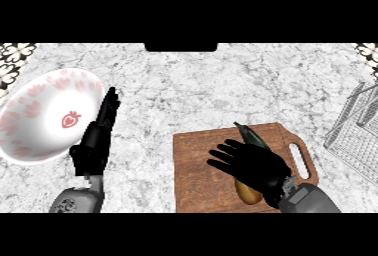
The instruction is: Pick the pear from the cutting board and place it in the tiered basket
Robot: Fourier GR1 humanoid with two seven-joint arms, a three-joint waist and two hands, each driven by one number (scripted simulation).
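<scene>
Right hand point(251, 165) hovers open-fingered (holding nothing) over the pear point(249, 192) on the cutting board point(199, 170)

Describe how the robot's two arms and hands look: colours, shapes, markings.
Both forearms are grey and blocky, entering from the lower edge. The left forearm shows a round ring-like marking near its wrist. Each ends in a black hand: left hand, right hand, with slim, segmented black fingers. No cables or sleeves are visible.

A kitchen: marble counter point(221, 80), wooden cutting board point(203, 170), bowl point(44, 117), wire basket point(358, 135).
</scene>
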